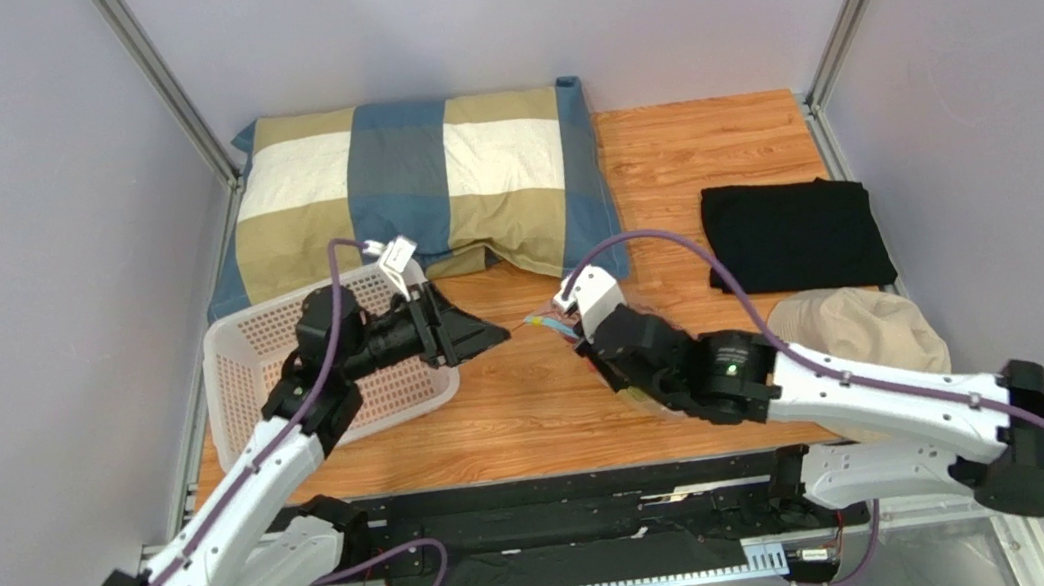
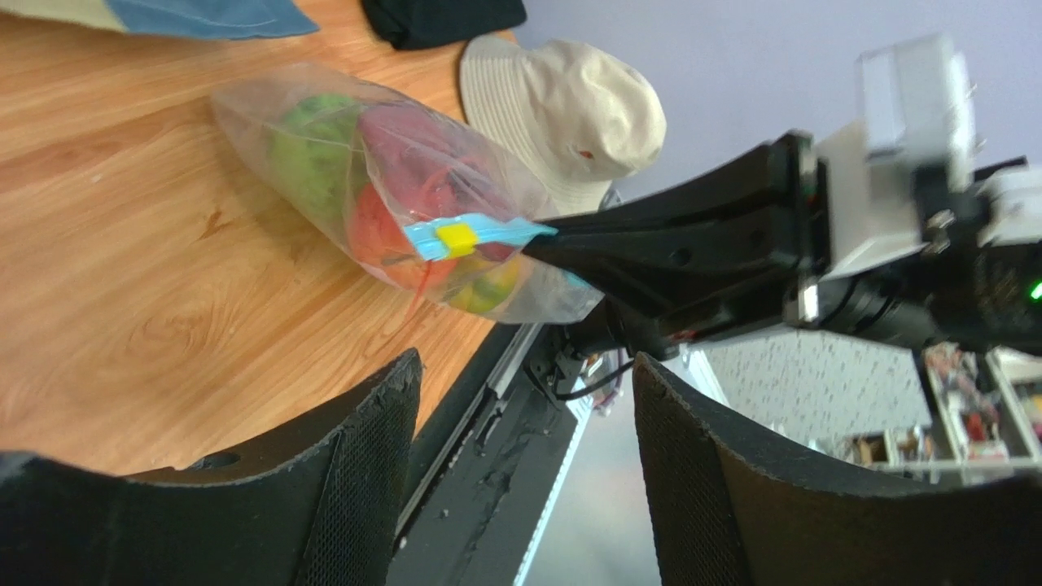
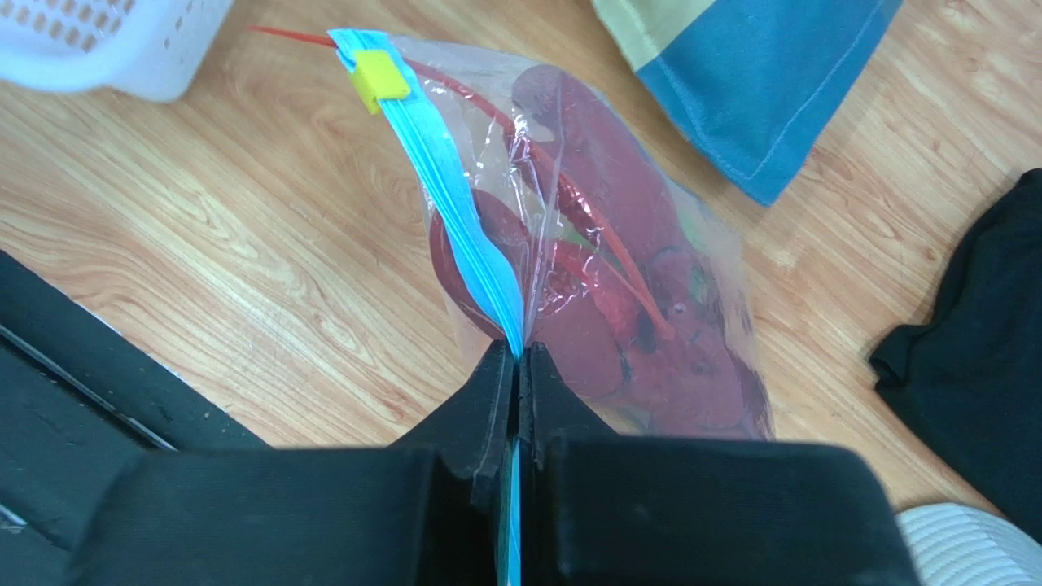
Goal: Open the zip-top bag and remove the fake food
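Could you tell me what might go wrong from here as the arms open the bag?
The right gripper pinches only the thin blue zipper strip, so a tug could pull it free. The open left gripper faces the small yellow slider and might catch the film of the zip-top bag instead.

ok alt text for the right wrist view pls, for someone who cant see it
The right gripper, jaws shut, pinches the blue zipper strip of a clear zip-top bag holding red fake food, with the yellow slider at the strip's far end. Around it: wooden table, white basket, pillow, black cloth.
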Controlling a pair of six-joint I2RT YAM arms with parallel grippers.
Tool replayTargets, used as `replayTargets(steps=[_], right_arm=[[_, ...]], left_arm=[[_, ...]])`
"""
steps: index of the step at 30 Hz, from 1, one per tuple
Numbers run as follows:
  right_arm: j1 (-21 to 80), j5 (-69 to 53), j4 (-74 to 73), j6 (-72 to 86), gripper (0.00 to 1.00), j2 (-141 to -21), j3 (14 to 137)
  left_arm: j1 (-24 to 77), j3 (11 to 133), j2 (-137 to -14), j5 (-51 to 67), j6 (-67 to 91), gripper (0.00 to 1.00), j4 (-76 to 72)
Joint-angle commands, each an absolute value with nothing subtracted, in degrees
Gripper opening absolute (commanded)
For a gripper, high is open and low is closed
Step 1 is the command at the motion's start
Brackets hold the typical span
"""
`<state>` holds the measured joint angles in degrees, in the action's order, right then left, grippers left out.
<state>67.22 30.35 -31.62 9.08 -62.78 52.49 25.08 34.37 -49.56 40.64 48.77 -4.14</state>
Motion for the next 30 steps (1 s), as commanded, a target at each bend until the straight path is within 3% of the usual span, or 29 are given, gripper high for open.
replayTargets(steps=[1,9,17,24,27,30], right_arm=[[61.0,13.5,-29.6,4.5,0.0,-54.5,52.2],[51.8,3.2,-33.8,6.4,0.0,-52.6,55.8],[46.1,-5.1,-34.1,8.6,0.0,-53.3,58.1],[46.1,-5.6,-32.3,10.6,0.0,-53.3,55.6],[46.1,-2.1,-30.2,16.3,0.0,-53.4,54.1],[47.2,-1.9,-27.9,20.5,0.0,-55.3,52.6]], left_arm=[[28.8,40.0,-56.2,43.6,40.8,0.66,-9.2],[30.1,34.3,-54.7,41.6,36.9,0.66,-25.1],[32.4,36.2,-61.0,42.5,33.4,0.62,-26.4],[32.8,35.9,-62.1,41.7,41.4,0.7,-26.6],[32.8,36.7,-62.5,37.2,49.3,0.54,-18.4],[33.0,33.1,-63.9,39.1,58.9,0.54,-28.6]])
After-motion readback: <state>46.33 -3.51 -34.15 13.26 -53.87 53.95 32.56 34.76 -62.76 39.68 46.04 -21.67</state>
